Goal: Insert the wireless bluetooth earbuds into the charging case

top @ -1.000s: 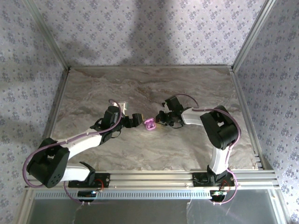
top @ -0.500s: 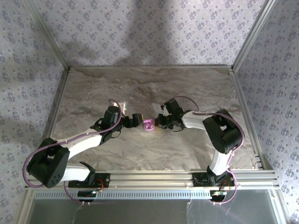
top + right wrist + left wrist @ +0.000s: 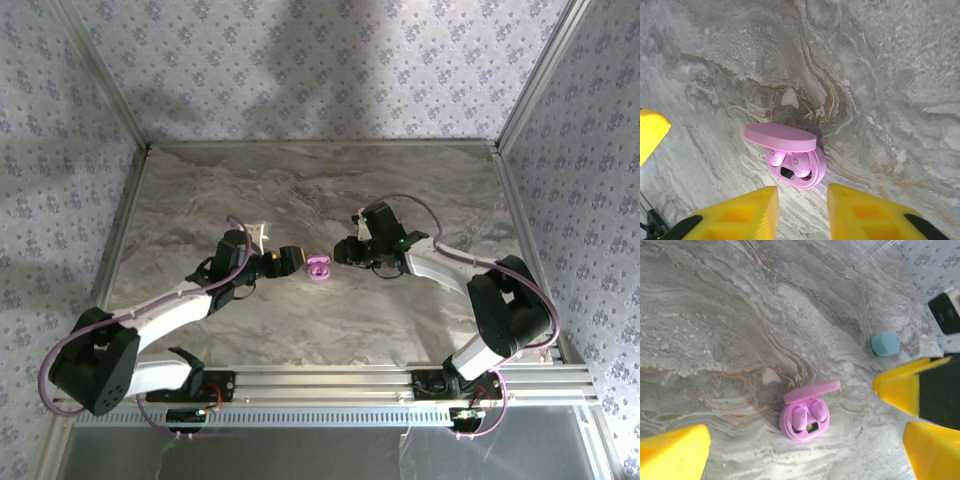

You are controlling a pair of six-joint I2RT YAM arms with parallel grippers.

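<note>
Both pink earbuds (image 3: 818, 411) sit in their sockets in the open pink case (image 3: 812, 176), which rests near the middle of the tabletop (image 3: 200, 190) with its lid up, so this pair looks done. The left fingers (image 3: 292, 260) stand wide open and empty just left of the case. The right fingers (image 3: 343, 252), just right of it, are parted a little and hold nothing. What seems left is the lid, and a small teal piece (image 3: 885, 344) lying apart, bud or case I cannot tell.
</note>
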